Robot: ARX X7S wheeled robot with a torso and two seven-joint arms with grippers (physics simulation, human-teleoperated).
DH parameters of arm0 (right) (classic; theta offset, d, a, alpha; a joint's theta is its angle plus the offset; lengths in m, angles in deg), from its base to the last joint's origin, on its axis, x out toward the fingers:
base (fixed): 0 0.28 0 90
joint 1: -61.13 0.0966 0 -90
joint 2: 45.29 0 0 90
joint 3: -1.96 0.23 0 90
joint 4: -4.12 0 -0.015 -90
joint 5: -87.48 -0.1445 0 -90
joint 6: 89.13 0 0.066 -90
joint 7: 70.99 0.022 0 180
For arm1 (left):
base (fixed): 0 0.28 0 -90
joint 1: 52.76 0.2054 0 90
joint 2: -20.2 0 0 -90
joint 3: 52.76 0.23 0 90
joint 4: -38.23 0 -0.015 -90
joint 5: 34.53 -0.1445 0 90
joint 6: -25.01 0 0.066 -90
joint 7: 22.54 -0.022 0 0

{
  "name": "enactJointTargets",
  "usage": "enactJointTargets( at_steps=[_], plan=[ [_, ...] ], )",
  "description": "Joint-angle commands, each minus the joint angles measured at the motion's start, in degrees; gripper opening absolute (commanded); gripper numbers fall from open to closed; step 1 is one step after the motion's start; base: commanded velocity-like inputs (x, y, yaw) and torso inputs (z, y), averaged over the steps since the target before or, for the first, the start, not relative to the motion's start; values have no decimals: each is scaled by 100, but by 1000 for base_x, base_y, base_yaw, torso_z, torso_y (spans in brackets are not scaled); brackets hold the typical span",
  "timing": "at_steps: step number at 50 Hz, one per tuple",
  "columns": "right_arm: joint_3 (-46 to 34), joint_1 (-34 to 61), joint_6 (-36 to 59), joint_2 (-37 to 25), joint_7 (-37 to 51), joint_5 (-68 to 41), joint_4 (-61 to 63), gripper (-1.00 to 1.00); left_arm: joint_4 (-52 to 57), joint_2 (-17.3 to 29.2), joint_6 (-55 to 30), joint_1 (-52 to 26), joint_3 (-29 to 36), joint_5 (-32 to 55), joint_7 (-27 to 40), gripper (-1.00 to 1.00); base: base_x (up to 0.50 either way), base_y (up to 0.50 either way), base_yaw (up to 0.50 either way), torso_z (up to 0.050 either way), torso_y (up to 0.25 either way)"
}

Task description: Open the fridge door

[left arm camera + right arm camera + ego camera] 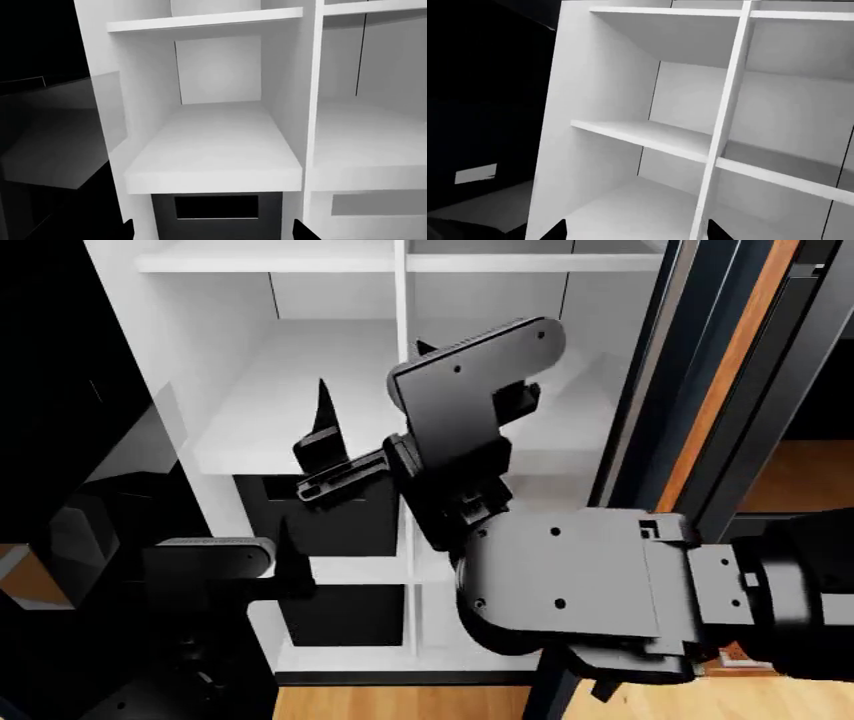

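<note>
The fridge stands open in front of me, its white shelved interior (334, 370) filling the head view. Its glossy dark left door (80, 500) is swung out at the left, and a dark door edge (701, 350) with a silver strip runs down the right. My right gripper (371, 385) is raised in front of the middle shelf, and in the right wrist view the right gripper (637, 232) is open with nothing between its fingertips. My left gripper (215, 232) is open too, facing a black bin (267, 220) under a white shelf (213, 150).
A vertical white divider (724, 125) splits the shelves into two columns. Black bins (334, 525) sit below the middle shelf. My right arm's large grey housing (574, 580) fills the lower centre of the head view. Wooden floor (400, 705) shows below the fridge.
</note>
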Motion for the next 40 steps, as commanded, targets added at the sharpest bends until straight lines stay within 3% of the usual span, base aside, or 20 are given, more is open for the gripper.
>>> enactJointTargets(
  at_steps=[1, 10, 14, 23, 40],
  plan=[
    [-121, -36, 443, 281, 91, -330, -940, 100, 6, -5, -18, -9, 5, 3, -7, 100, 0, 0, 0, 0, 0],
    [-664, 135, 1344, 667, 647, -47, -1454, 100, -28, -33, -32, -37, 8, -2, -15, 100, 0, 0, 0, 0, 0],
    [-1071, 380, 2182, 967, 1171, -34, -1568, 100, -21, -23, -17, -18, 0, -2, -14, 100, 0, 0, 0, 0, 0],
    [-1457, 514, 3277, 1367, 1605, -475, -1726, 100, -14, -20, -16, -11, -2, -3, -18, 100, 0, 0, 0, 0, 0],
    [-1414, 402, 3557, 749, 1883, -1062, -1755, 100, -57, -76, -43, -53, 24, -26, -40, 100, 0, 0, 0, 0, 0]
  ],
)
